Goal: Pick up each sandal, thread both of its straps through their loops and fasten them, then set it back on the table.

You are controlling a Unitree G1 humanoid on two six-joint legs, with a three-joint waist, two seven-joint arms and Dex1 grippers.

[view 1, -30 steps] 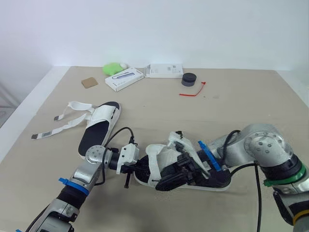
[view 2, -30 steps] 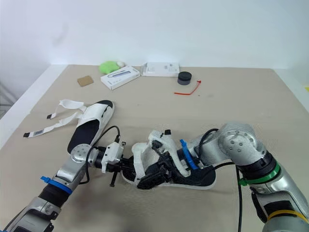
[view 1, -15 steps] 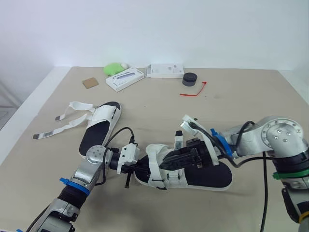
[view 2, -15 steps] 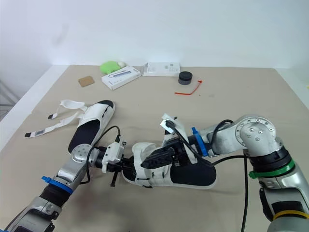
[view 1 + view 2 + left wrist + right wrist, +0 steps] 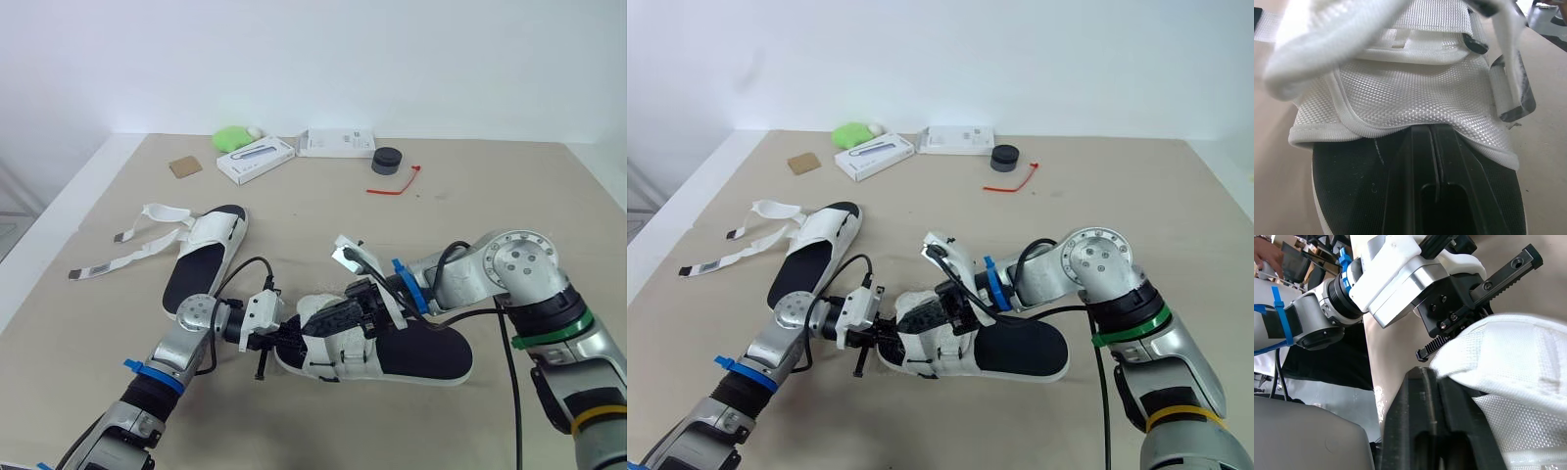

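While one sandal lies apart, second sandal met by left claw and right claw, both pinched together.

The near sandal lies flat on the worktop, with the left gripper at its toe end and the right gripper over its white upper. The other sandal lies well apart on the left, its straps spread loose.
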